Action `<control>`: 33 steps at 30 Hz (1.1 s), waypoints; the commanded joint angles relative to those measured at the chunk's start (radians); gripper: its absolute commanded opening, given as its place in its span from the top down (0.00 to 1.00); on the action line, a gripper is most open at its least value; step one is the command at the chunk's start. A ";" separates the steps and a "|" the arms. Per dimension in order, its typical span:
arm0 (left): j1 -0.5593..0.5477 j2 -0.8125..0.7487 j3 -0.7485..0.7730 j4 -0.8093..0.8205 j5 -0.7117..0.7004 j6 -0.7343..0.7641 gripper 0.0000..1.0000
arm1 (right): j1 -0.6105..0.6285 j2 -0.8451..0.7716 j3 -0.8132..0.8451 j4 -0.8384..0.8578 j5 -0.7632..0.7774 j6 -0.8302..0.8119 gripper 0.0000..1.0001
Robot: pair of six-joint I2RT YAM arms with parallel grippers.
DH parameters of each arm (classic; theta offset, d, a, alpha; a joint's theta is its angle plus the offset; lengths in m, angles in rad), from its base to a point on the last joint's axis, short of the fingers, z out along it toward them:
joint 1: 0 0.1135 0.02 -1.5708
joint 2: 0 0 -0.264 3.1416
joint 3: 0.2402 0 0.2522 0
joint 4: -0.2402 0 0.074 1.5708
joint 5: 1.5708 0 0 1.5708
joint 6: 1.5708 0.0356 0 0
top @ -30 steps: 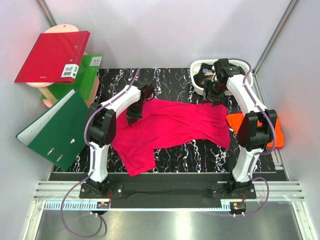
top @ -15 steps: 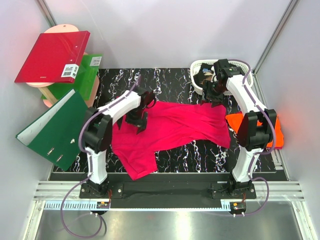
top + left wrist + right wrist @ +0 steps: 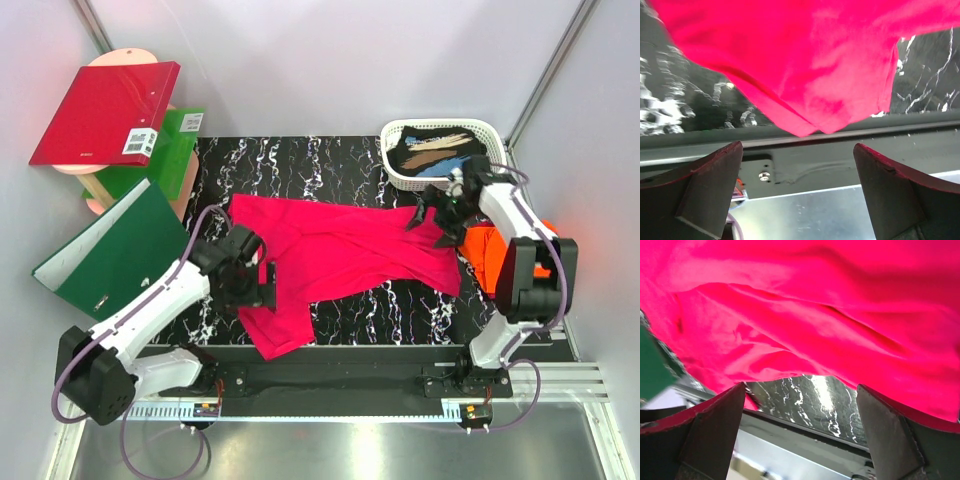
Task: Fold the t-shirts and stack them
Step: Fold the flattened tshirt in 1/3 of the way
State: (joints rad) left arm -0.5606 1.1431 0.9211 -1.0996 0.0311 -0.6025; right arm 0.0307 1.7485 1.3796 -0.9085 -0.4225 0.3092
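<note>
Centrally, the magenta-pink t-shirt [image 3: 345,250] lay spread and wrinkled across the black marbled bench [image 3: 330,165]. One part of it reached toward the near edge on the left. The orange t-shirt [image 3: 487,250] sat at the right edge of the bench, just beside the pink one's right end and partly hidden under the right arm.

The left arm stretched low from the near left, and the left gripper [image 3: 797,150] hung at the pink shirt's left edge. Its jaws were spread wide with nothing between them. In the left wrist view the cloth lay beyond the jaws, its near tip reaching the bench's near rail.

The right gripper [image 3: 800,389] was over the far right corner of the pink shirt. It too stood spread wide, pinching nothing. Folds of pink cloth filled most of the right wrist view, with a patch of bare bench below them. Whether this gripper touched the cloth could not be told.

A white basket [image 3: 386,150] holding dark, tan and blue items stood at the far right. Off the bench on the left were a red binder [image 3: 105,112] and a green binder [image 3: 105,260].
</note>
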 commanded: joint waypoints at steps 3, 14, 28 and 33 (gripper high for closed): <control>0.001 -0.066 -0.209 0.185 0.246 -0.106 0.01 | -0.101 -0.174 -0.158 0.118 -0.124 0.048 0.00; -0.004 -0.143 -0.438 0.311 0.265 -0.249 0.14 | -0.126 -0.317 -0.312 0.126 -0.078 0.086 0.00; -0.058 0.135 -0.324 0.345 0.201 -0.198 1.00 | -0.130 -0.299 -0.280 0.091 -0.052 0.082 0.00; -0.056 0.098 -0.258 0.271 0.131 -0.183 0.98 | -0.132 -0.293 -0.280 0.086 -0.047 0.082 0.00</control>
State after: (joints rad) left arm -0.6159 1.2724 0.5831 -0.8040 0.2253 -0.8082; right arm -0.0937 1.4586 1.0660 -0.8124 -0.4870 0.3901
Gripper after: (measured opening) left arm 0.005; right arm 0.994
